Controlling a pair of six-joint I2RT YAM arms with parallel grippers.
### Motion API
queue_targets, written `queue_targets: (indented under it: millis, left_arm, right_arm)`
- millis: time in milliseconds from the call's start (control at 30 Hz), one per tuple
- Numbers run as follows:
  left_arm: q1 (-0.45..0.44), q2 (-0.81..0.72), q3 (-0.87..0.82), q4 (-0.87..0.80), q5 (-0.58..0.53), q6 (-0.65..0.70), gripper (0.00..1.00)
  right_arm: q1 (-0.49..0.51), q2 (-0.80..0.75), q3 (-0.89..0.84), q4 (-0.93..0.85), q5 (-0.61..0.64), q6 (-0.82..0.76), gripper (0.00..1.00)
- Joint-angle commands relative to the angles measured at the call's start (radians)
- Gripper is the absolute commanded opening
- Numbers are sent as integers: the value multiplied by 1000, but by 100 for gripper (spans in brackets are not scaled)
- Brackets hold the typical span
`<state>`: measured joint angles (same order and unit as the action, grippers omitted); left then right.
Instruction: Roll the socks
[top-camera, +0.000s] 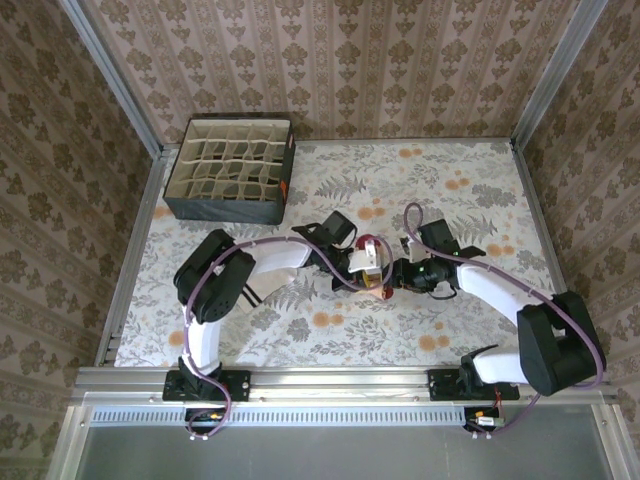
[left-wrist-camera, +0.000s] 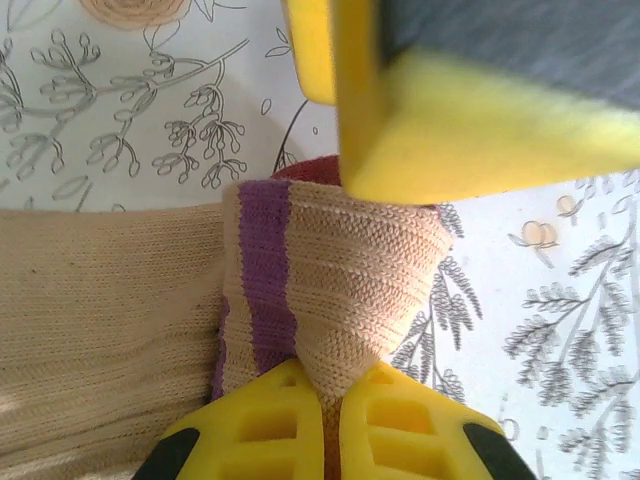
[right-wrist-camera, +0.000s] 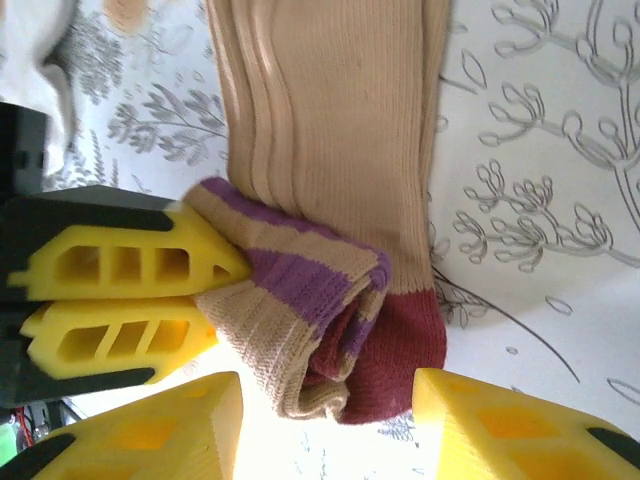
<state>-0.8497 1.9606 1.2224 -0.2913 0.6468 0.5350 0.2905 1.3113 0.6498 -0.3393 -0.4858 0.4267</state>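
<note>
Tan sock (right-wrist-camera: 330, 120), leg beyond top edge

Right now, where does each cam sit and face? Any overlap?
Top external: above and behind the bases, looking down on the table; both arms, left gripper and right gripper close together mid-table.
Left wrist: on that wrist, looks along its own fingers, shut on the tan sock at the cuff.
Right wrist: on that wrist, looks along its own open fingers flanking the maroon toe.
Shared: both wrist views show the sock and the other gripper.
</note>
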Motion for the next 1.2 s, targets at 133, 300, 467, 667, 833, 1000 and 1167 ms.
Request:
queue_targets:
  millis: [133,300,467,667,833,1000,1167]
  left_arm:
    - [55,95,47,-180,237,-154,0]
    - [74,124,60,-183,282,-161,0]
    - [81,139,65,-190,294,-155,0]
    - [100,139,51,-168,275,-190,0]
    - [118,145,48,-145,265,-232,0]
    - [149,158,54,-130,236,-306,0]
    - [156,165,63,-154,217,-316,0]
  right_arm:
    - [-1,-92,-100,349,-70,-15,51]
    - [5,-23,-117,458,-133,-23,55]
    - [14,74,-99,506,-164,-38,56]
    - [32,140,-95,500,-198,-47,57]
    - [63,141,-113,462,-202,-59,57]
    - [100,119,-143,447,-134,-46,56]
    - [127,129,-107,359,-22,-39,40]
